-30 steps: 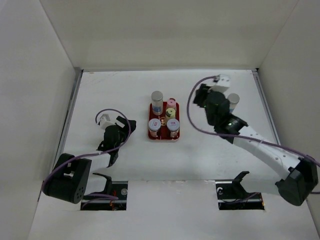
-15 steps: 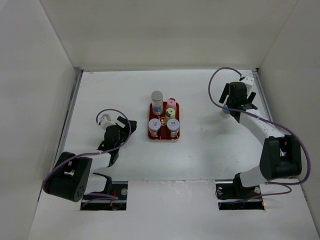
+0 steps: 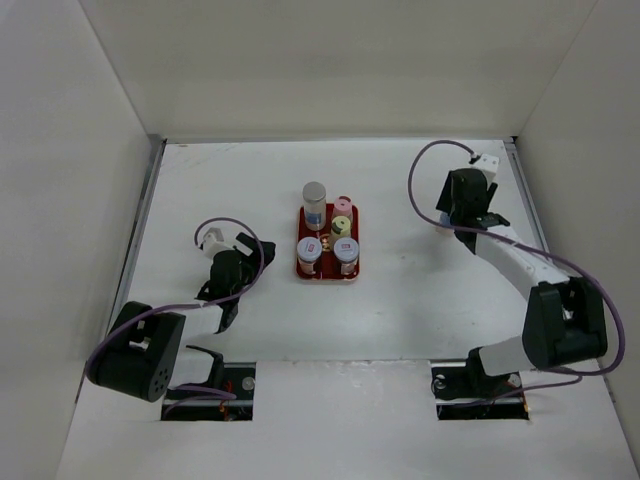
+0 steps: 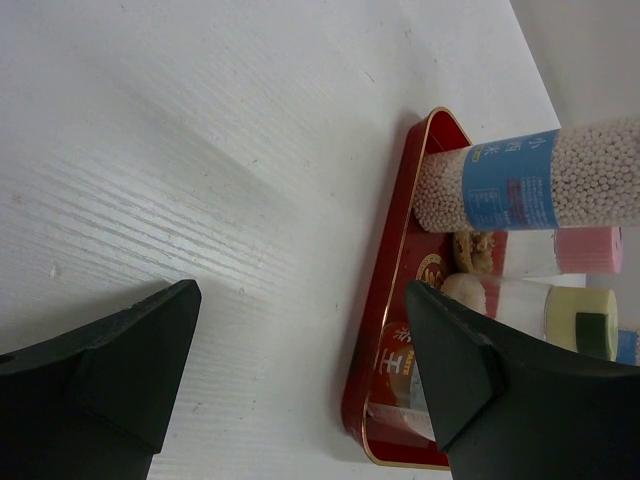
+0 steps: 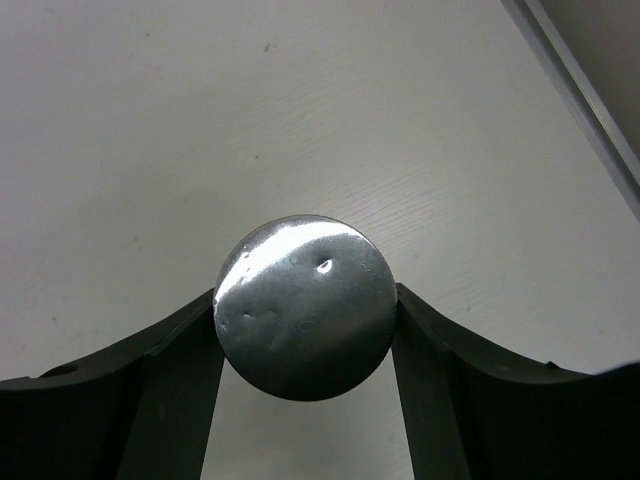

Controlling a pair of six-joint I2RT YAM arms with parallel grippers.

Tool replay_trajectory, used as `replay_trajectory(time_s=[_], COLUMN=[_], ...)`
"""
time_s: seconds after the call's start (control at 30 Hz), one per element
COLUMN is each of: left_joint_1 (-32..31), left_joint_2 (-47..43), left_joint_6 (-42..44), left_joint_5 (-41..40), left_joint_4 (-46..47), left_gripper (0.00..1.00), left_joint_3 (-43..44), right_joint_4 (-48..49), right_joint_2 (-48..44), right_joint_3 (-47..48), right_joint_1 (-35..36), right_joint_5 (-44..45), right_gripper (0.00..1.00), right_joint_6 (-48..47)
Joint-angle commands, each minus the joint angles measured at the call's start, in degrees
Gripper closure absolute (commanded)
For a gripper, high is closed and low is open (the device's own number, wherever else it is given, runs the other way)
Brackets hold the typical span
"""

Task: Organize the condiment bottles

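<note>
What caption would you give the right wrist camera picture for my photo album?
Seen from above, the right end effector grips a grey-capped bottle above the white table.

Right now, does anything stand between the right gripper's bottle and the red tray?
Nothing visible does. Only bare table lies between the bottle, clamped in the right gripper, and the tray.

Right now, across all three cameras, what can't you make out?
Right wrist view: the bottle in the right gripper shows only its silver cap; body and label are hidden beneath it.
Top view: the gripper covers that bottle; labels in the red tray are too small to read.
Left wrist view: a finger of the left gripper and the frame edge cut off the short jars.
</note>
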Motion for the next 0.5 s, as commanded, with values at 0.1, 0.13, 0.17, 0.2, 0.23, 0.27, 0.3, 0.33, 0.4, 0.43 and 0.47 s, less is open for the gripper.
replay_trajectory(time_s=[0.1, 0.13, 0.17, 0.2, 0.23, 0.27, 0.3, 0.33, 0.4, 0.43, 0.47], left_joint_1=[-0.4, -0.4, -0.4, -0.4, -0.4, -0.2, -0.2, 0.1, 0.4, 0.5, 0.6], left_joint_2=[-0.3, -0.3, -0.6, -1.2, -1.7, -1.9, -1.9, -1.8, -2.3, -2.8, -3.2], left_joint_6=[0.1, 0.1, 0.1, 0.1, 0.1, 0.1, 0.1, 0.1, 0.1, 0.1, 0.1], left_joint_5=[-0.3, 0.0, 0.0, -0.4, -0.6, -1.0, -1.2, -1.0, -0.6, -0.8, -1.2], left_joint_4=[2.8, 2.8, 2.8, 2.8, 2.8, 2.8, 2.8, 2.8, 2.8, 2.8, 2.6], left_gripper=[0.17, 0.17, 0.17, 0.17, 0.17, 0.17, 0.17, 0.17, 0.17, 0.17, 0.17], left_joint_3=[1.8, 1.8, 1.7, 1.5, 1.4, 1.2, 1.1, 1.1, 0.8, 0.7, 0.7], right_joint_4=[6.8, 6.2, 5.7, 5.4, 5.3, 5.1, 5.0, 4.9, 5.0, 5.2, 5.3], right_joint_2=[-15.1, -16.5, -17.5, -18.2, -18.4, -18.2, -17.7, -16.8, -13.9, -12.0, -9.7], right_joint_3=[2.3, 3.1, 3.8, 4.6, 5.8, 7.1, 8.2, 9.6, 12.8, 14.4, 16.3], right_joint_1=[13.0, 15.6, 18.3, 21.1, 23.9, 26.8, 28.7, 31.0, 35.3, 37.1, 38.8], right_joint_5=[4.0, 4.1, 4.2, 4.1, 4.1, 4.1, 4.1, 3.6, 3.3, 3.1, 2.7], right_gripper=[0.47, 0.47, 0.47, 0.47, 0.46, 0.46, 0.46, 0.46, 0.45, 0.45, 0.45], right_joint_6=[-3.2, -3.2, -3.0, -2.7, -2.6, -2.6, -2.6, -2.6, -2.6, -2.6, -3.0])
